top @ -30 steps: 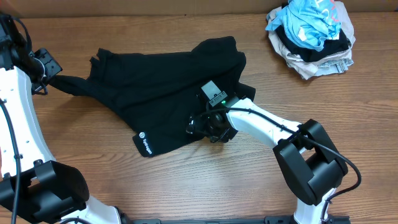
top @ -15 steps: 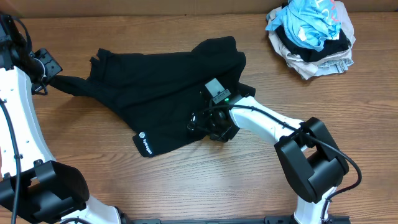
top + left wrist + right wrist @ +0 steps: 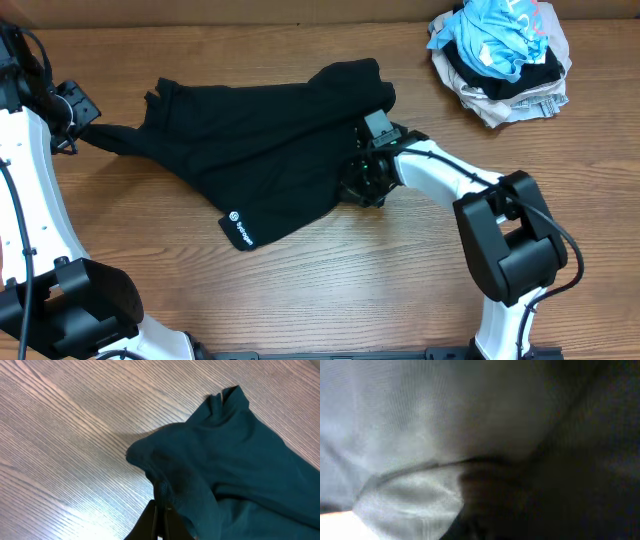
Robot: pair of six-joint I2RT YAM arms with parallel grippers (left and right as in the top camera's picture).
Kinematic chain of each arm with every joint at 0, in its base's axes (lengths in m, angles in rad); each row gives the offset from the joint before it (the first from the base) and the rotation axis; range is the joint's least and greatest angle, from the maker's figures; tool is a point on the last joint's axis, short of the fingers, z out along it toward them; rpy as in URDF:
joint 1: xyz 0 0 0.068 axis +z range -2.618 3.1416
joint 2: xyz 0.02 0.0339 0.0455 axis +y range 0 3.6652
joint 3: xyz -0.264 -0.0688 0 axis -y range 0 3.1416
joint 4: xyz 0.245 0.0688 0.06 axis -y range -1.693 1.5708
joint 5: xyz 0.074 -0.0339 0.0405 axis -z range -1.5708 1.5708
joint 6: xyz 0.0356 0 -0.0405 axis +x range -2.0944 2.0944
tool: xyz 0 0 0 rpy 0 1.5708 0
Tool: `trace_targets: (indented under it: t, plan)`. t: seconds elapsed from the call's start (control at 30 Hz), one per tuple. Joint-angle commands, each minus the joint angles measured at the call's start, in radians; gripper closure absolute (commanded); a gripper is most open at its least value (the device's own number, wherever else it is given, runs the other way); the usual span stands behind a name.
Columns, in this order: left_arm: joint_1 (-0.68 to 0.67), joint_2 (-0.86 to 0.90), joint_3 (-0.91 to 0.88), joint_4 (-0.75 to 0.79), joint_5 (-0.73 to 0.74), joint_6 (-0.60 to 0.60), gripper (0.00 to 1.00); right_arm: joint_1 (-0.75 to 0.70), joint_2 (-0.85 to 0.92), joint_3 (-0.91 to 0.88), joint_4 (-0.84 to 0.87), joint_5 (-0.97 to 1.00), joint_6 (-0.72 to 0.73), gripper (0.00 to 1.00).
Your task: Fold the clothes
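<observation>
1. Black shirt [image 3: 260,150] lies crumpled across the middle of the desk [image 3: 330,290], white logo [image 3: 238,228] toward the near edge
2. Left gripper [image 3: 80,122] clamped on its sleeve near the left edge
3. Right gripper [image 3: 362,185] sunk in fabric; cannot tell its grip

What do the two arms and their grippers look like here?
Left arm and right arm: white rounded links, bulky black joint housings, thin black cables running alongside. Left gripper and right gripper: black. No markings legible.

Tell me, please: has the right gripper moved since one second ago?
Yes. In the overhead view the right gripper has moved up and right over the black garment, toward the pile of clothes in the corner.
</observation>
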Motion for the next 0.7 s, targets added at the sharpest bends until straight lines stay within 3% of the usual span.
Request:
trace_targets:
  t: [0.0, 0.4, 0.57, 0.67]
  plan:
    - [-0.003, 0.006, 0.007, 0.001, 0.003, 0.019, 0.96, -0.057, 0.045, -0.005, -0.051, 0.106, -0.076, 0.96]
    - [-0.046, 0.006, -0.023, -0.016, 0.029, 0.021, 0.96, -0.364, 0.038, 0.271, -0.286, 0.105, -0.413, 0.96]
    - [-0.122, 0.006, -0.108, 0.021, 0.027, 0.035, 0.96, -0.401, 0.037, 0.367, -0.404, 0.103, -0.491, 0.65]
    - [-0.164, 0.006, -0.176, 0.069, 0.026, 0.035, 0.96, -0.398, 0.026, 0.399, -0.463, 0.101, -0.492, 0.60]
